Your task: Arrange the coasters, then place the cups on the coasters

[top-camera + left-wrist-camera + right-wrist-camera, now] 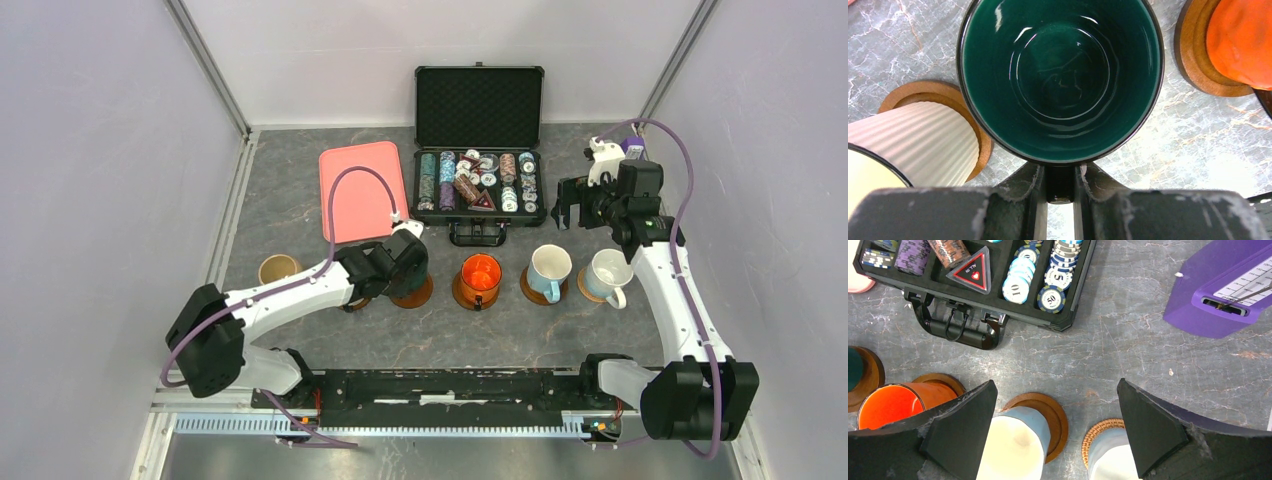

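- left gripper [1060, 186] is clamped on the dark green mug [1060, 75] by its handle, with the mug dead ahead, over a brown coaster [420, 297]
- right gripper [1055, 390] hangs wide open, well apart, by the chip case [478, 105]

The grey marbled table [500, 340] held a pink tray [362, 190] and an open chip case [478, 185] at the back. Coasters [1058, 420] lay in a row nearer, a tan mug [277, 268] beside them.

Left arm [290, 290] covering dark green mug [1060, 80] in top view. Orange mug [1243, 40] running off left wrist view's edge. Purple object [1193, 285] getting cropped in right wrist view.
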Available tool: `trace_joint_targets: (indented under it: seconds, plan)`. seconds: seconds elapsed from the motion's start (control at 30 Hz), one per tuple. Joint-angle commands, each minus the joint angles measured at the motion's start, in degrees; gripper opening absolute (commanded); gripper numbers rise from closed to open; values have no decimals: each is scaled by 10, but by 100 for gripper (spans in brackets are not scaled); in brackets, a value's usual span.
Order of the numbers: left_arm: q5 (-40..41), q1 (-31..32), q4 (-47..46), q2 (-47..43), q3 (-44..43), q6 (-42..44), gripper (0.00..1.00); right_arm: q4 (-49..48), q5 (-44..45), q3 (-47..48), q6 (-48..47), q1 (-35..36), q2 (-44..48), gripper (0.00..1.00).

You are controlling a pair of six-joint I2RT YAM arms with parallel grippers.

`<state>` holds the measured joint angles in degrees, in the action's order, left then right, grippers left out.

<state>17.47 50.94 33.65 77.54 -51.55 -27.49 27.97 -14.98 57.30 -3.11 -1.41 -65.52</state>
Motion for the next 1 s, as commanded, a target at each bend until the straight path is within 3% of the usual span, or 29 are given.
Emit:
trace_joint_targets:
  seconds: [0.0,0.27,0.43,0.77,0.97]
  plan:
    - [7,5,-47,3,4,-18,2,-6,0,-1,-6,-1,1,98]
    - [6,5,-47,9,15,-19,3,-5,0,-6,-8,-2,-1,98]
    - [-9,5,-39,13,14,0,32,-5,1,-6,-11,-3,-1,98]
    - [-31,8,14,-3,7,13,40,-4,2,-6,-15,-7,-3,98]
    - [-57,11,42,-38,0,28,52,-4,3,-12,-16,-9,0,98]
